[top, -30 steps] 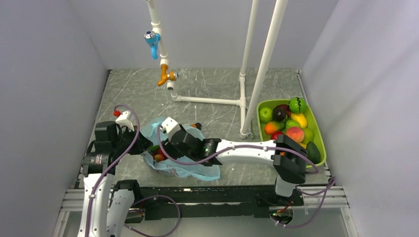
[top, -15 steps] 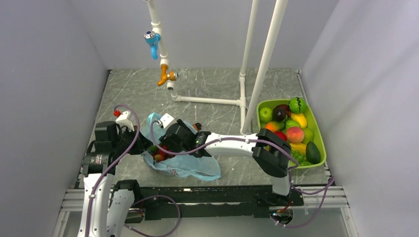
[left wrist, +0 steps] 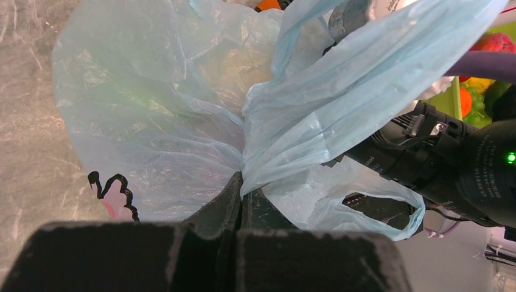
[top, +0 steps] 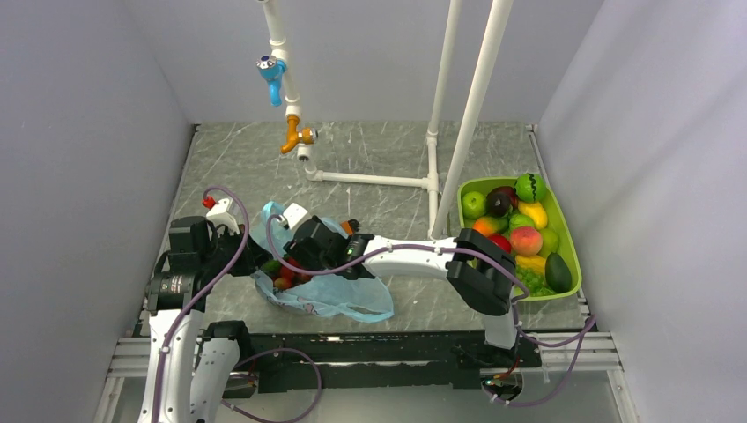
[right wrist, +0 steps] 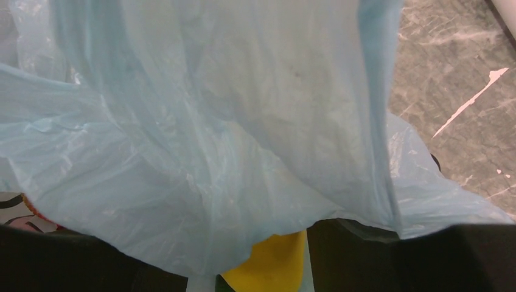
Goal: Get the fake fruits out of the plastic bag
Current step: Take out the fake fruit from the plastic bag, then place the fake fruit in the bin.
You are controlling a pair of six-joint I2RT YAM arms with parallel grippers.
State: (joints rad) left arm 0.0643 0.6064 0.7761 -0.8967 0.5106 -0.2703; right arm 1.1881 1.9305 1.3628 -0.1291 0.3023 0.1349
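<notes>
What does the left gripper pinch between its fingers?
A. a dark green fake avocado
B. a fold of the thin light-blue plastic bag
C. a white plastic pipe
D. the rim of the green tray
B: in the left wrist view, the left gripper is closed on a gathered fold of the thin, translucent light-blue plastic bag.

Left gripper (left wrist: 241, 185) clamped, right arm (top: 414, 256) extended (leftward) — low

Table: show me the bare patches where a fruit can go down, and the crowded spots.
Bare marble lies behind the plastic bag up to the white pipe frame, and beyond that frame. A narrower strip runs between bag and green tray, under the right arm. Crowded: the bag and the heaped tray.
</notes>
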